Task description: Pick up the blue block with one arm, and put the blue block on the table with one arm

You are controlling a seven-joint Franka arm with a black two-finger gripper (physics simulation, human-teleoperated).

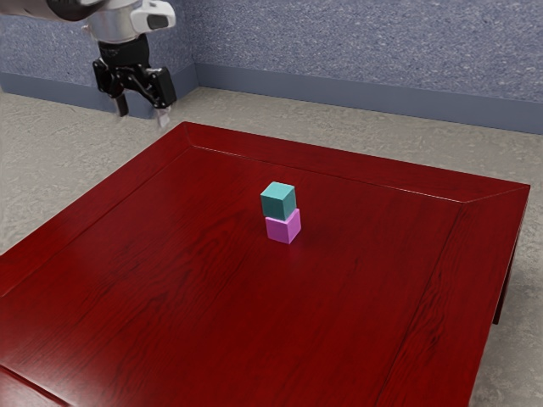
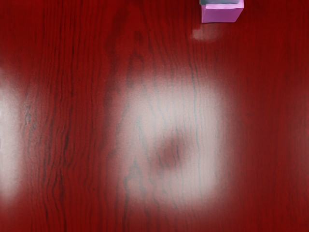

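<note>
Speckled blue walls (image 1: 365, 51) back one red table (image 1: 161, 271), where two blocks stand stacked: one blue block (image 1: 278, 202) atop one pink block (image 1: 282, 229), near the far edge, broad wood toward the near side. One gripper (image 1: 142, 117), fingers apart, hangs empty-handed at the exterior view's left.

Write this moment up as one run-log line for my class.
gripper: open, empty | blue-green block: atop pink block | pink block: on table | pick-up: not yet made

Arm (image 1: 51, 7) in from exterior view's upper left; jaws apart, pointing down.
</note>
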